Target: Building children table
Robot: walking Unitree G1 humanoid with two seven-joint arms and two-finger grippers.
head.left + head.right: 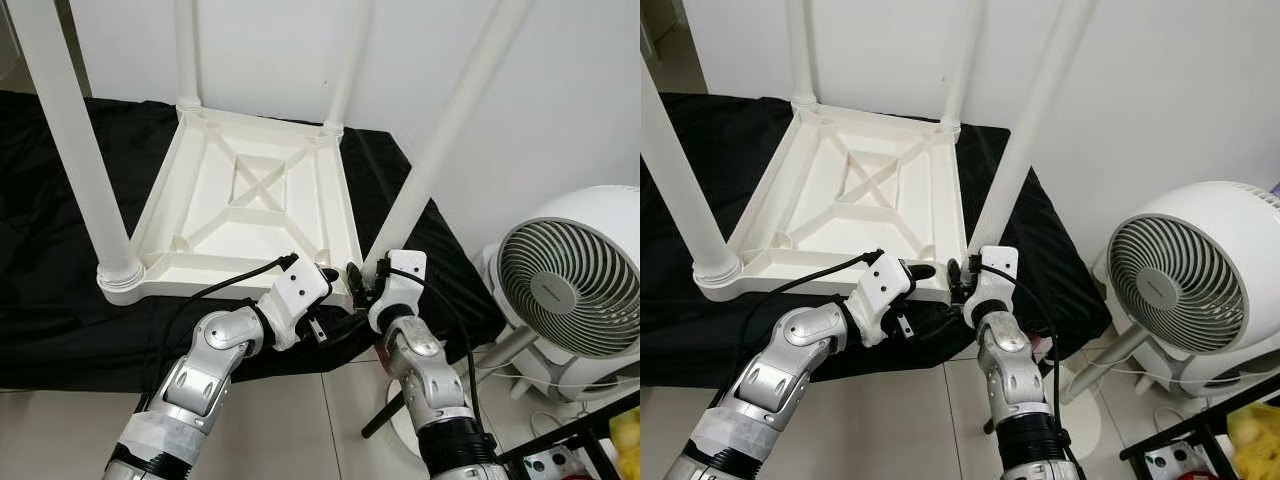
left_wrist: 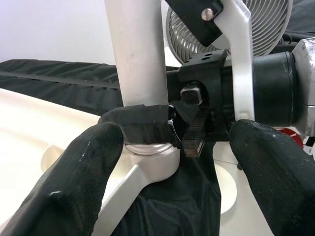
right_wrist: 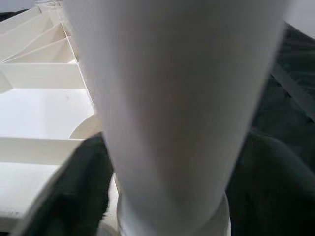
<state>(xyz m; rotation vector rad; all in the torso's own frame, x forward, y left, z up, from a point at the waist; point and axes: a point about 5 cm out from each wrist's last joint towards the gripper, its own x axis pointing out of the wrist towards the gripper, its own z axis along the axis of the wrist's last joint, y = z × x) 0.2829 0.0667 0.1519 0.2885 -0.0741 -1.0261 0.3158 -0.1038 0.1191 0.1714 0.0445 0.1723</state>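
Observation:
A white children's table [image 1: 250,200] lies upside down on a black cloth, its four legs pointing up. My right gripper [image 1: 360,280] is shut on the near right leg [image 1: 450,130] just above its socket at the table's corner. In the right wrist view that leg [image 3: 172,98] stands between the two dark fingers [image 3: 83,187]. Just left of that corner, my left gripper [image 1: 335,300] is open beside the table's near rim. In the left wrist view its fingers [image 2: 74,182] stand wide apart, with the leg base [image 2: 138,49] beyond them.
A white floor fan [image 1: 570,275] stands close on the right, its cable on the tiled floor [image 1: 300,420]. The black cloth [image 1: 50,300] covers a low platform against a white wall. A dark rack [image 1: 580,440] stands at the lower right.

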